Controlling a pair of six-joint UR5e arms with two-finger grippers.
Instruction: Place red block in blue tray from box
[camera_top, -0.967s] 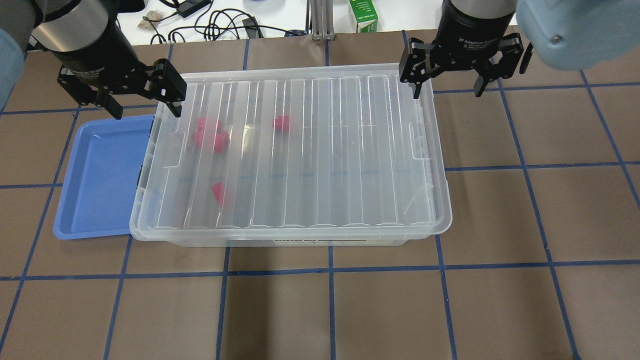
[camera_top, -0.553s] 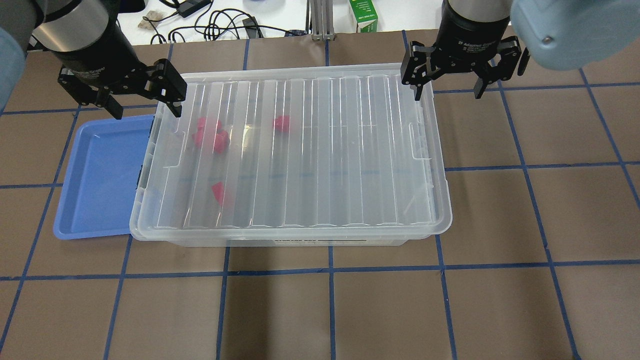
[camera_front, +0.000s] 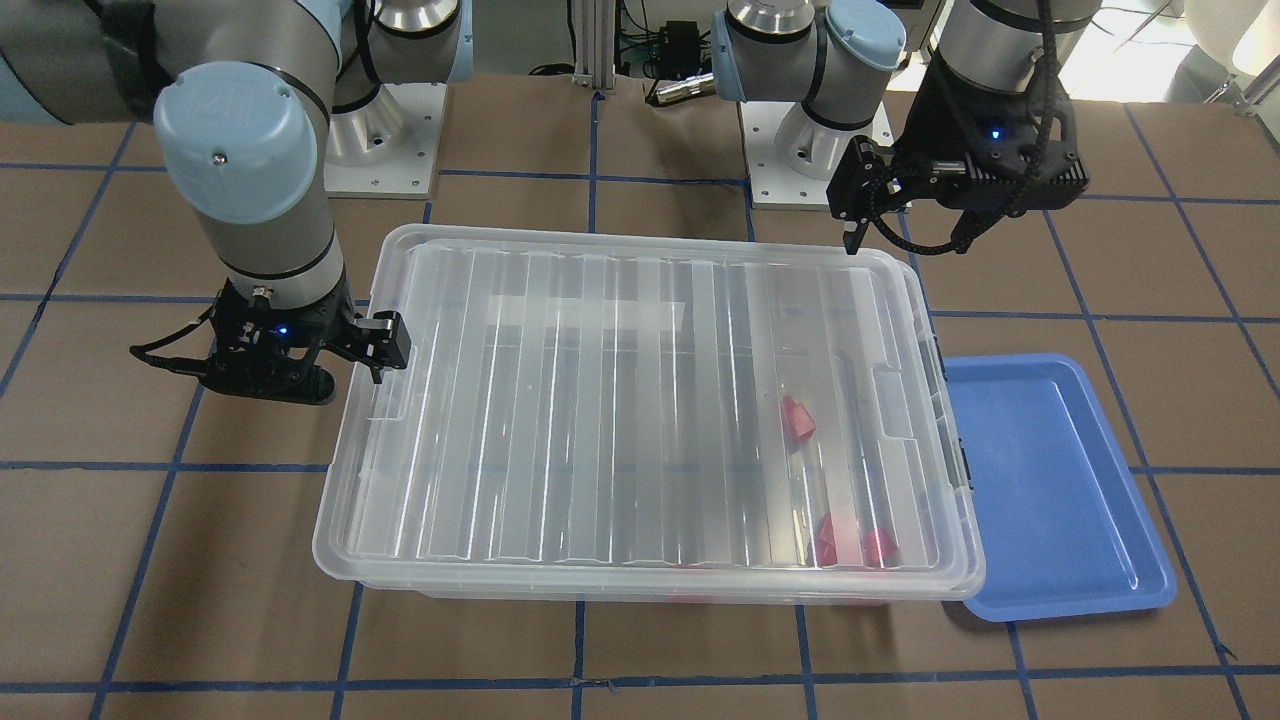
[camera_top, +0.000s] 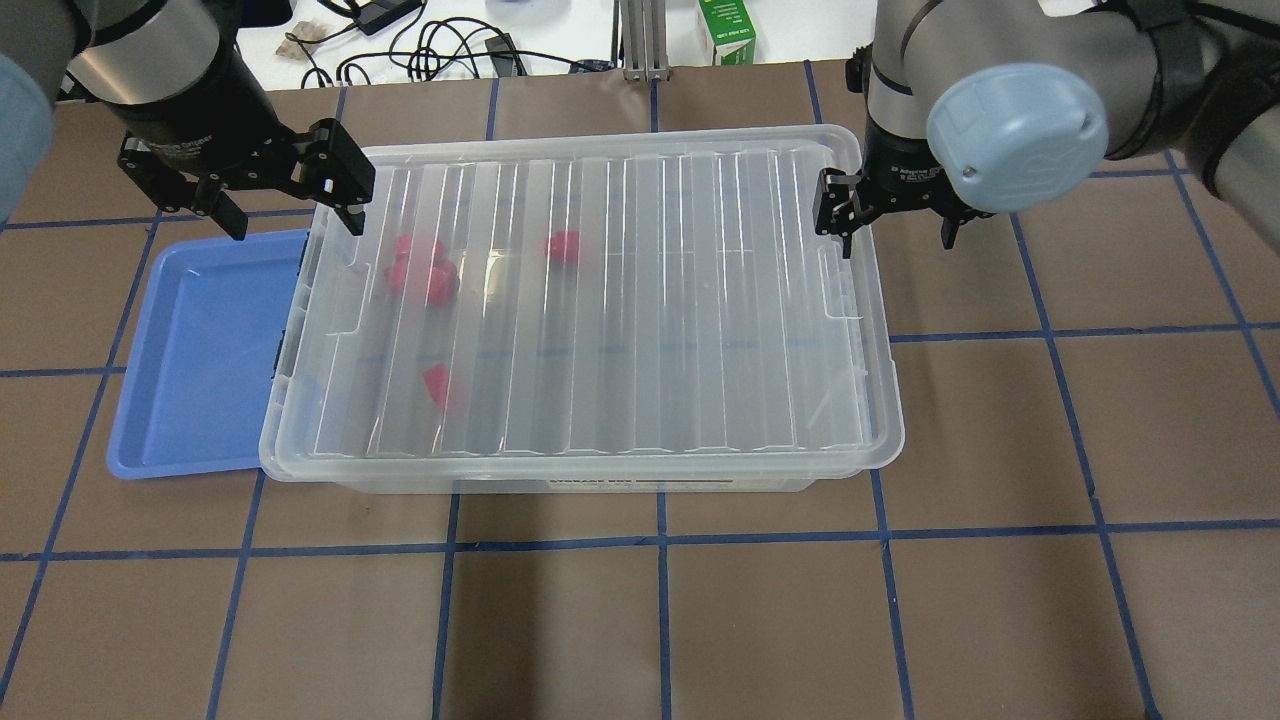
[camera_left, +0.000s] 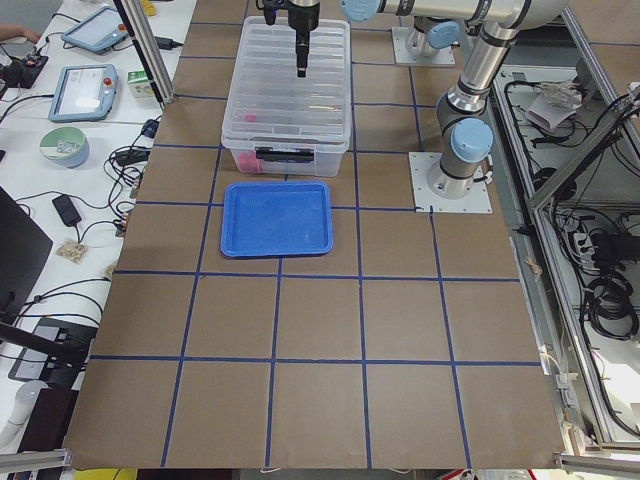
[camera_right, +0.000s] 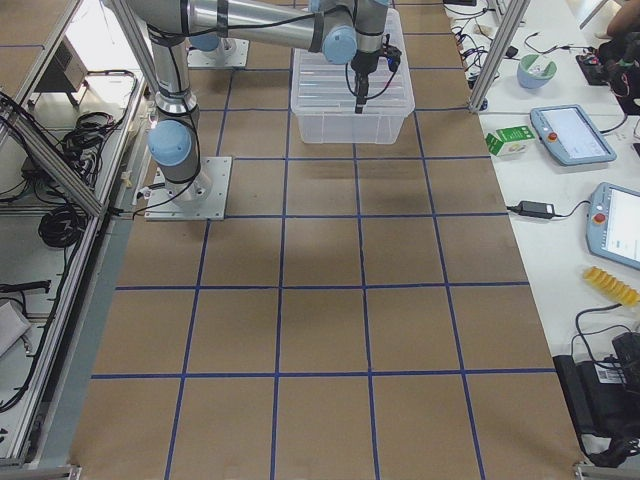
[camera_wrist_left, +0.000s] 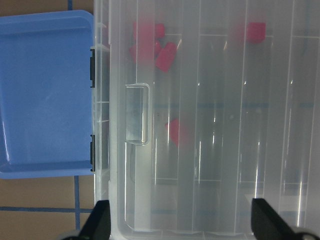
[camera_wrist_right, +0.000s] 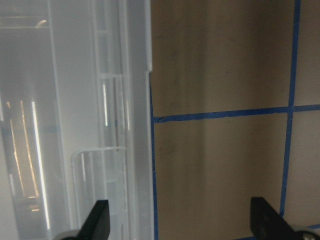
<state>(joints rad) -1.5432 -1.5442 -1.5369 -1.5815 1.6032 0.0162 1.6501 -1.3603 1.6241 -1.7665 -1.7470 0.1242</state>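
Note:
The box (camera_top: 620, 300) is a clear bin with its ribbed lid on. Several red blocks show through the lid near its left end: a cluster (camera_top: 425, 270), one (camera_top: 565, 245) and one (camera_top: 437, 385); they also show in the left wrist view (camera_wrist_left: 152, 47). The blue tray (camera_top: 190, 350) lies empty against the box's left end, also seen in the front view (camera_front: 1050, 490). My left gripper (camera_top: 295, 220) is open and empty above the box's far-left corner. My right gripper (camera_top: 895, 240) is open and empty, straddling the box's right rim (camera_wrist_right: 135, 100).
A green carton (camera_top: 727, 35) and cables (camera_top: 430, 45) lie beyond the table's far edge. The brown table (camera_top: 1050, 450) carries a blue tape grid. Both robot bases (camera_front: 385, 150) stand on the robot's side of the box.
My right gripper has moved down and nearer along the box's right end, and its elbow has swung into view above it. My left gripper has not moved.

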